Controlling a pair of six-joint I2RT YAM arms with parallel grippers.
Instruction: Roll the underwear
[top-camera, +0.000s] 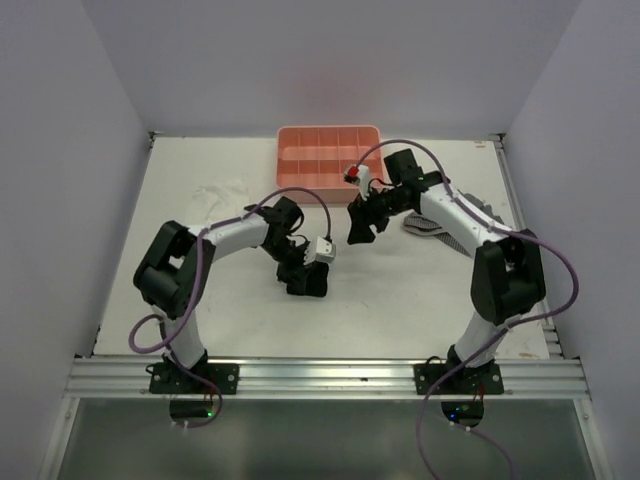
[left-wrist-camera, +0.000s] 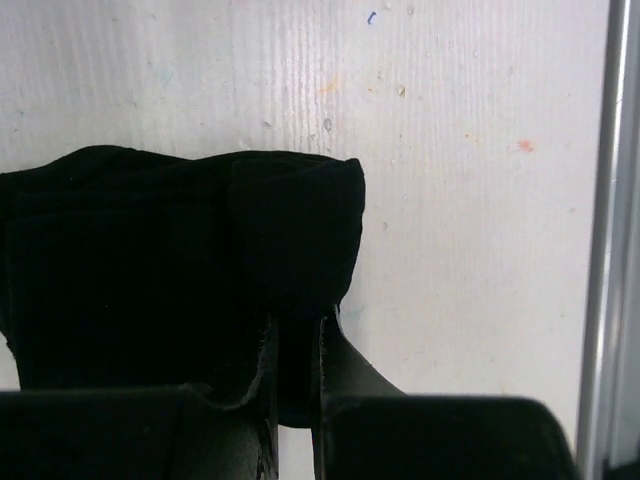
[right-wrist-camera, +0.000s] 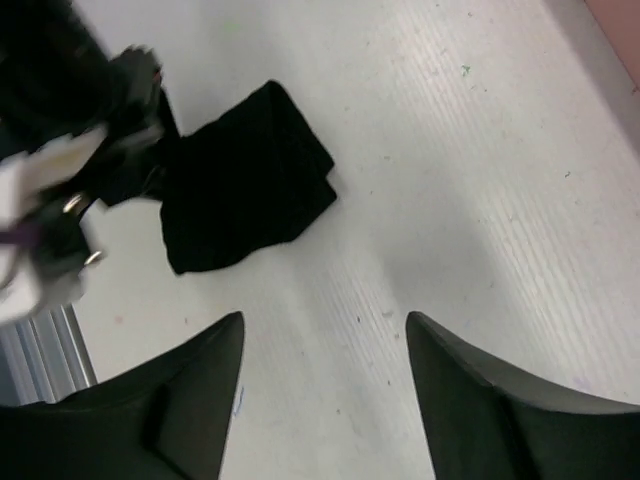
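A thin white cloth (top-camera: 215, 193) lies crumpled at the far left of the tabletop (top-camera: 400, 310), well apart from the work. Toward the middle, the left gripper (left-wrist-camera: 298, 380) is down at the surface with its fingers (left-wrist-camera: 350, 375) pressed together on a fold of the underwear (left-wrist-camera: 150, 260), which sits as a compact black bundle on the tabletop in front of the pink tray (top-camera: 300, 128) and well short of it. The pinch is at one edge of the bundle, where a thicker lip of fabric stands up.

The garment looks light, limp and not slippery. It should crease wherever it is pushed and hold no shape of its own, so a roll would likely loosen once let go (the layers seem only loosely stacked). Taking hold at a doubled edge, through several layers at once, seems the safest grip.

To the right, the right gripper (right-wrist-camera: 325, 390) hovers above bare tabletop, its fingers (right-wrist-camera: 190, 400) spread wide and holding nothing. Beyond it, a grey checked cloth (top-camera: 425, 226) peeks out from under the right arm.
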